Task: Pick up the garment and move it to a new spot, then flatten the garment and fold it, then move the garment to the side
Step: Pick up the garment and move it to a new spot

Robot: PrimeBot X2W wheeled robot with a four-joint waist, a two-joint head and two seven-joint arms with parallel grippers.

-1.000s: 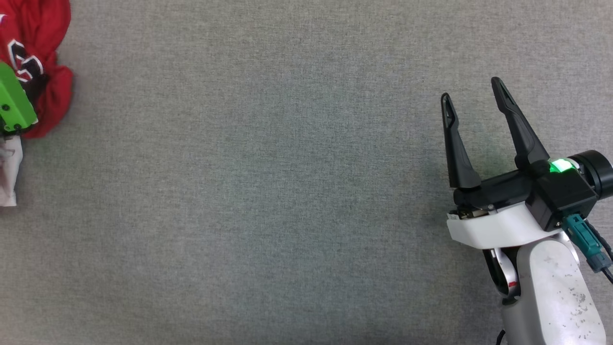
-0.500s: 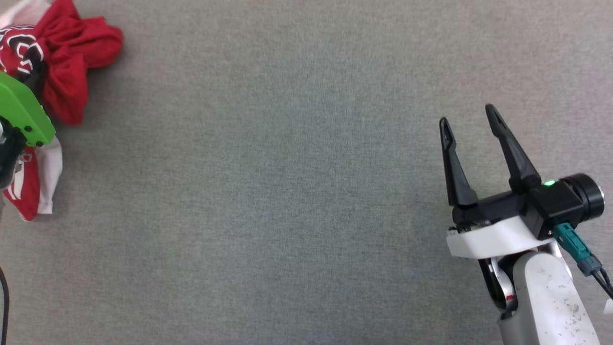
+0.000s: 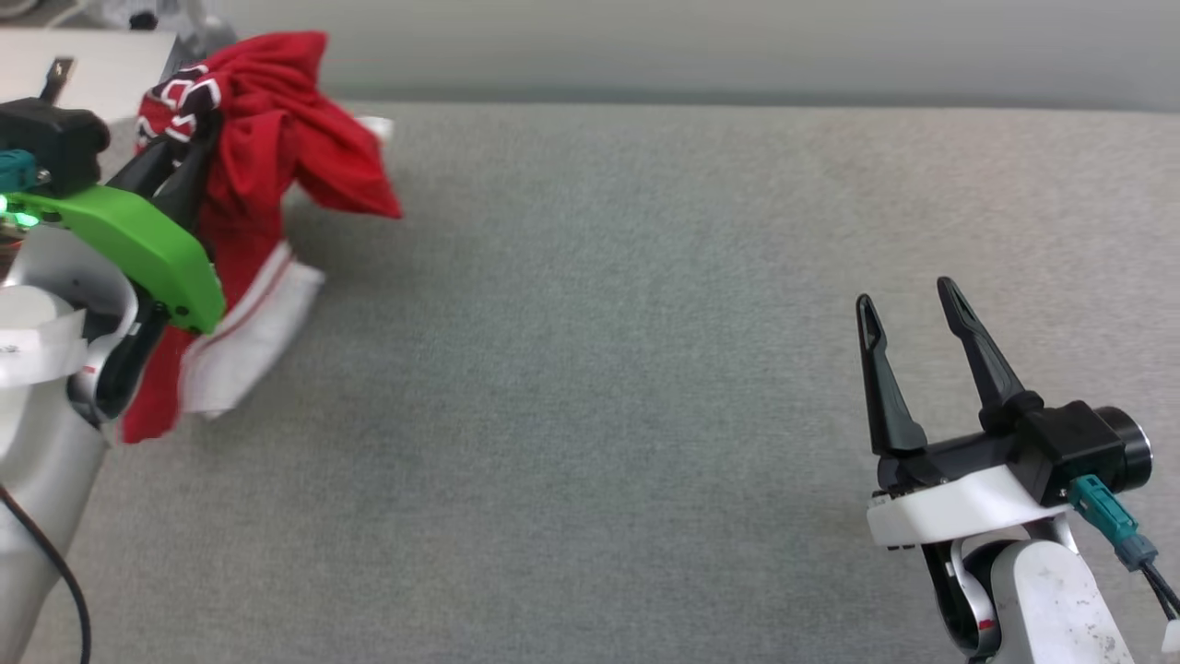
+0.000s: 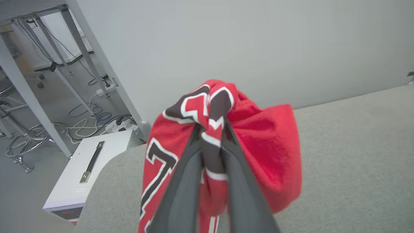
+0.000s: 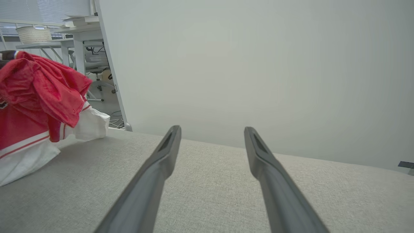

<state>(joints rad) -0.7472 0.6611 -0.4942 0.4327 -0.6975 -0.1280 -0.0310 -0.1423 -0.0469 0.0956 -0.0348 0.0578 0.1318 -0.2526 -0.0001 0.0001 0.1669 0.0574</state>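
The garment (image 3: 267,166), a red jersey with white sleeve trim and black white-outlined lettering, hangs bunched at the far left above the grey table (image 3: 599,323). My left gripper (image 3: 189,138) is shut on its top fold. In the left wrist view its two fingers pinch the lettered cloth of the garment (image 4: 265,161) at the left gripper (image 4: 212,127). The garment's white hem trails down toward the table surface. My right gripper (image 3: 908,300) stands open at the lower right with nothing between its fingers. From the right wrist view the open right gripper (image 5: 212,129) points at the wall, with the garment (image 5: 38,94) far left.
The table's far edge (image 3: 737,97) meets a pale wall. Beyond the table's left corner stand a white box with a handle (image 4: 90,161), cables on the floor (image 4: 93,119) and grey desk legs (image 4: 97,71).
The head camera has tilted up, bringing the table's far edge into view. My left gripper closed on the garment and lifted it off the table, carrying it rightward. The right gripper stays open.
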